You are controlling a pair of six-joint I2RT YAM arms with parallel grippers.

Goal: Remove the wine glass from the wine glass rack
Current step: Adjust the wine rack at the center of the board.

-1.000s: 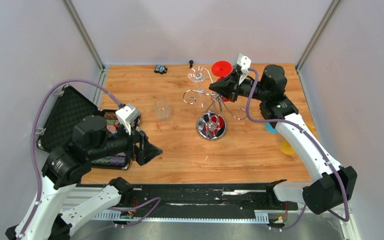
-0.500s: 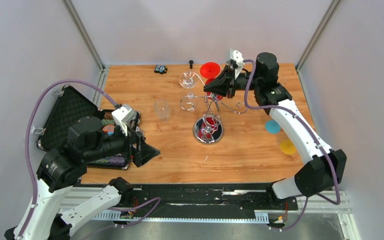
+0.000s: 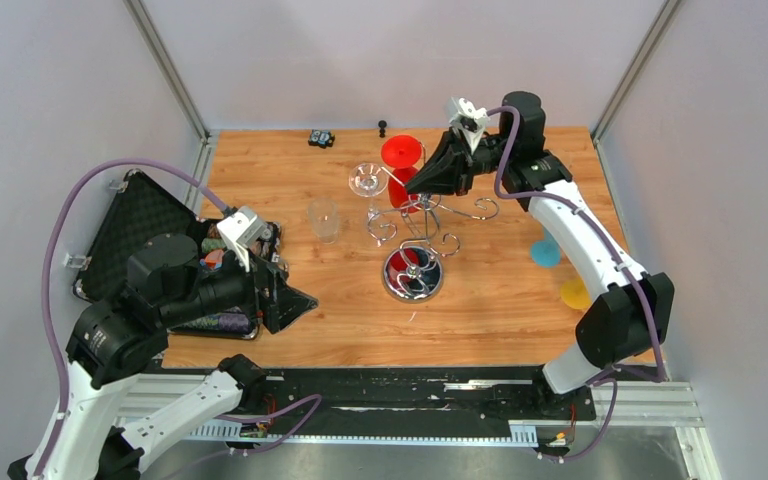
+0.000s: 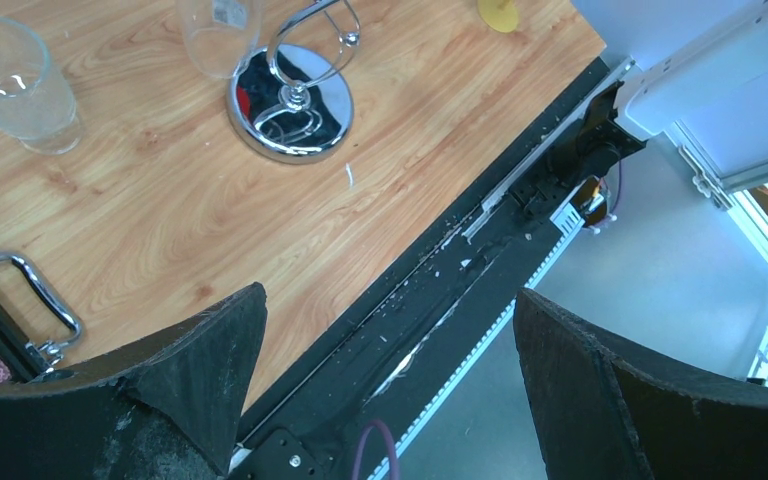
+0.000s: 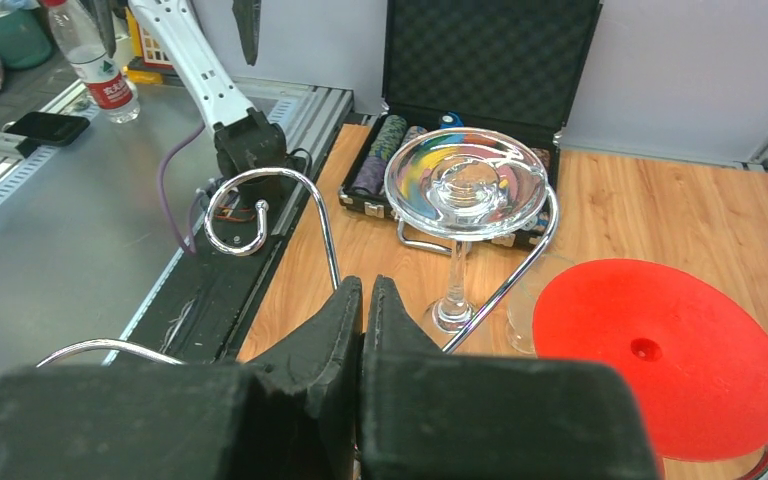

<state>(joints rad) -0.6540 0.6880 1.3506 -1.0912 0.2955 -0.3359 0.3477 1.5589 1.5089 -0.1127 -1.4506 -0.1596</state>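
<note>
Two wine glasses hung upside down, feet up, in the curled hooks of the wine glass rack (image 3: 412, 273): the clear wine glass (image 3: 368, 180) on the rack's left side, the red wine glass (image 3: 401, 152) just behind its post. Only the left wrist view showed the left gripper (image 4: 388, 293) with its jaws wide apart, above the table's near edge well to the rack's near left. The same view looked back at the rack's mirrored base and at a tumbler (image 4: 20, 85) left of the rack. Only the right wrist view showed the right gripper (image 5: 365, 285) with its jaws pressed together at the rack's top, chrome wires running in behind the fingertips (image 5: 345, 300); from overhead that closure was hidden. Compared with a second before, the rack's base lay nearer the table's front edge and its arms had turned. The right gripper sat further left, and the left gripper was barely changed. The clear glass showed a round transparent foot and a thin stem cradled by one hook.
</note>
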